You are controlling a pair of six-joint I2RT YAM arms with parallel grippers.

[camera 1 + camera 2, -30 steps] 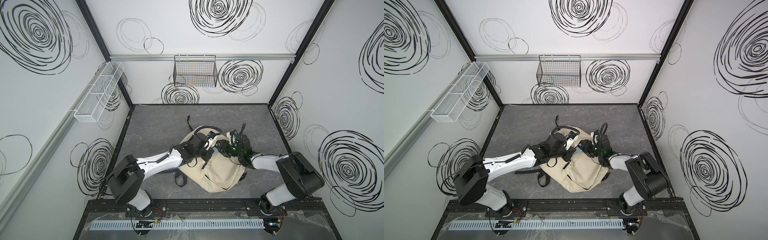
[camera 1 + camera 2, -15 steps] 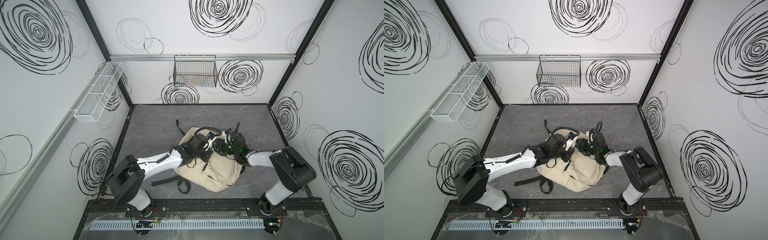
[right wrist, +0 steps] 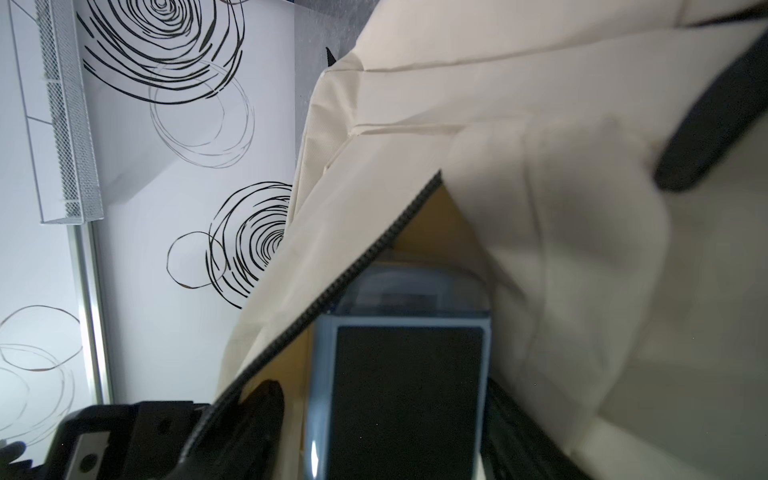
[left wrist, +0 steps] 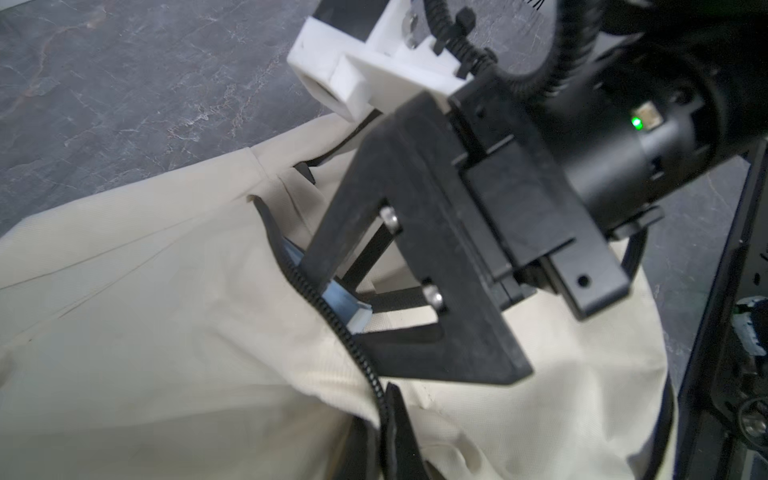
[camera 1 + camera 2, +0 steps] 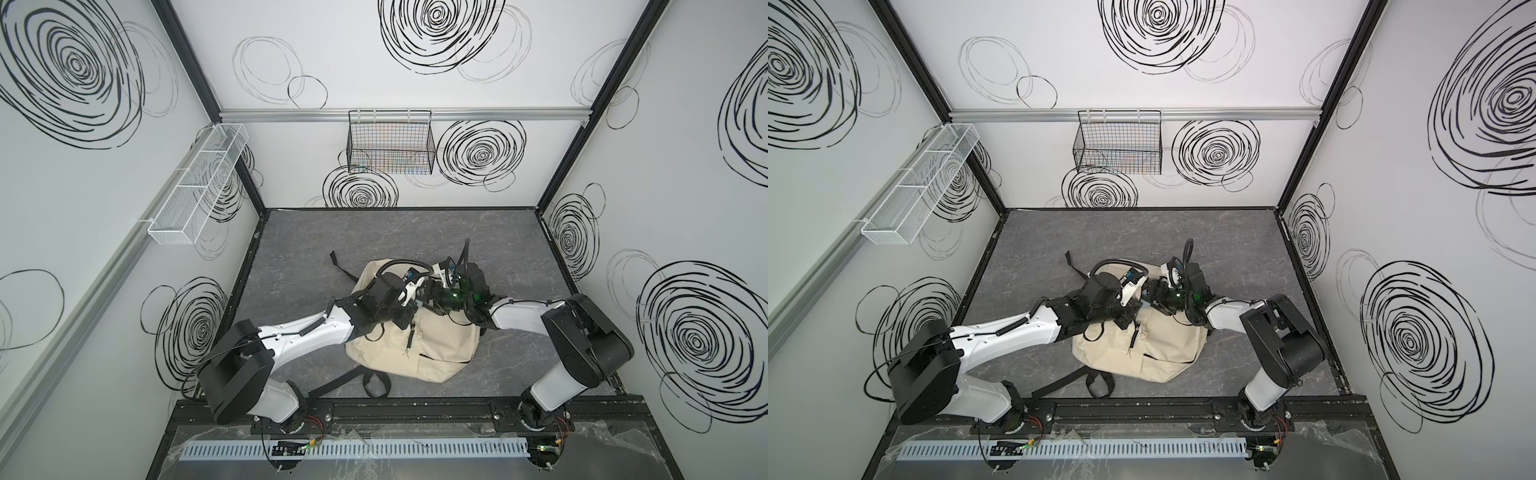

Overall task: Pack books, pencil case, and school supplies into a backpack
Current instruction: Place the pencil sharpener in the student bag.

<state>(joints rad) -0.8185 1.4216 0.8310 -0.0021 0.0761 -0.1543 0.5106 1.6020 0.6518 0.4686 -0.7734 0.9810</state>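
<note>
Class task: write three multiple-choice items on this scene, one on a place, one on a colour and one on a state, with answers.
1. Where is the sharpener? A on the table; B in the backpack's mouth; C in the wire basket.
2. What colour is the backpack? A cream; B red; C navy.
3. The backpack's zip is: A shut; B open; C torn off.
Answers: B, fabric surrounds it in the right wrist view; A, plain in both top views; B, its teeth stand parted around the sharpener.
</note>
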